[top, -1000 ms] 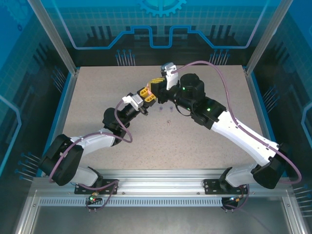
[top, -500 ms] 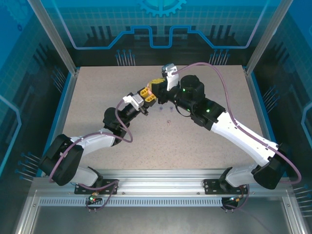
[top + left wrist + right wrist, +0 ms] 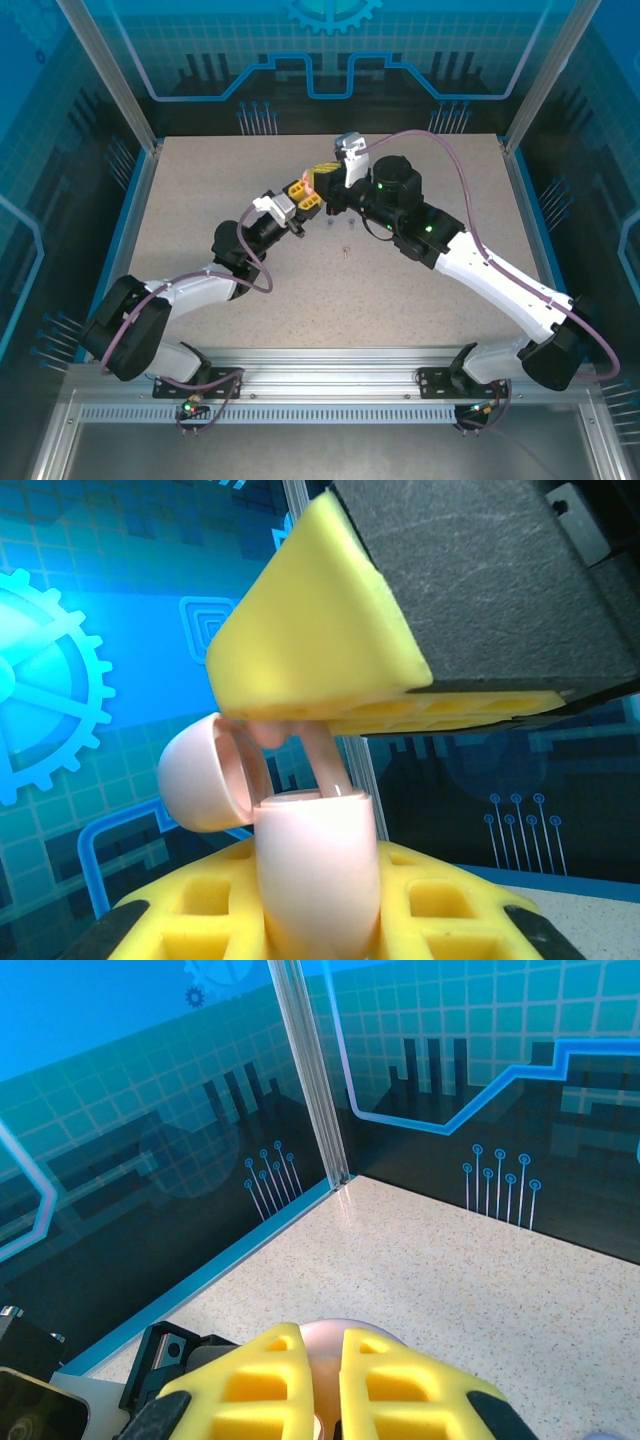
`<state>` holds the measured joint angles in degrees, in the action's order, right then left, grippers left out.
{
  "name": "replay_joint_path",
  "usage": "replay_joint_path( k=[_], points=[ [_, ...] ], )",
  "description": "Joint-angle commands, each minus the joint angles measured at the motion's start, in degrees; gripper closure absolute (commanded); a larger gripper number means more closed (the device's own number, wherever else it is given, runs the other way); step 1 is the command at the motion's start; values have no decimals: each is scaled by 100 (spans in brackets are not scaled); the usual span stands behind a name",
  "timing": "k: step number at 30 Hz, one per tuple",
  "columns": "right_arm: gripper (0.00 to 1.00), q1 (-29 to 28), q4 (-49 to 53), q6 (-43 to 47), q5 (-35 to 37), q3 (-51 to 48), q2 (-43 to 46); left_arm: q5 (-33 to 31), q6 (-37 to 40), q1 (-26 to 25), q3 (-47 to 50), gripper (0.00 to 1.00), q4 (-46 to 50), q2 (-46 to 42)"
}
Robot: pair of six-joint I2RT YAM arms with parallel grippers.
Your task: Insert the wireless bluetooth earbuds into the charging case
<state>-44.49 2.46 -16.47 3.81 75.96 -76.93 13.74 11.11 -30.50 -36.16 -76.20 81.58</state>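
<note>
Since a second ago the right arm has crept a little to the right, and its fingers have drawn closer together. The left arm looks just where it was.

The two tools meet above the middle of the table, toward the back. The left gripper (image 3: 302,197) is clamped narrow on a pale pink case (image 3: 315,865). In the left wrist view the case stands upright between the two yellow pads with its lid (image 3: 195,775) swung open to the left.

The right gripper (image 3: 322,175) sits right over the case. One of its yellow fingers (image 3: 310,640) hangs just above the open mouth. A pale pink stem (image 3: 322,760) runs from under that finger down to the rim of the case. It looks like one of the little earbuds, though I cannot tell whether the fingers are pinching it. From the right wrist camera those fingers (image 3: 400,1385) stand almost together, with only a thin slit between them and something rounded and pink showing just beyond the tips.

Three loose earbuds (image 3: 345,251) lie on the table just in front of the grippers, too small for me to tell their colours.
</note>
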Motion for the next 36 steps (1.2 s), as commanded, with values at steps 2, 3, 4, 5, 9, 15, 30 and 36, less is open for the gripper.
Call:
replay_joint_path(
  k=[2,3,4,5,9,15,30,36],
  points=[
    [92,-126,277,210,-246,-135,-80,-33,125,-26,-259,100,-361,-160],
    [92,-166,324,276,-245,-148,-93,-45,114,-26,-273,100,-359,-156],
    [92,-188,357,320,-218,-151,-87,-53,114,-25,-269,100,-357,-151],
    [92,-203,373,356,-230,-165,-86,-62,117,-24,-266,100,-367,-147],
    [92,-284,391,524,-259,-296,-47,-77,101,-22,-291,100,-360,-151],
    [91,-316,466,583,-283,-279,-92,-85,93,-21,-286,100,-342,-150],
    [32,-3,949,206,3,1044,210,-170,38,-26,-139,100,-395,-134],
    [29,440,1079,-196,121,837,770,-204,53,-26,-84,100,-395,-177]
  ],
)
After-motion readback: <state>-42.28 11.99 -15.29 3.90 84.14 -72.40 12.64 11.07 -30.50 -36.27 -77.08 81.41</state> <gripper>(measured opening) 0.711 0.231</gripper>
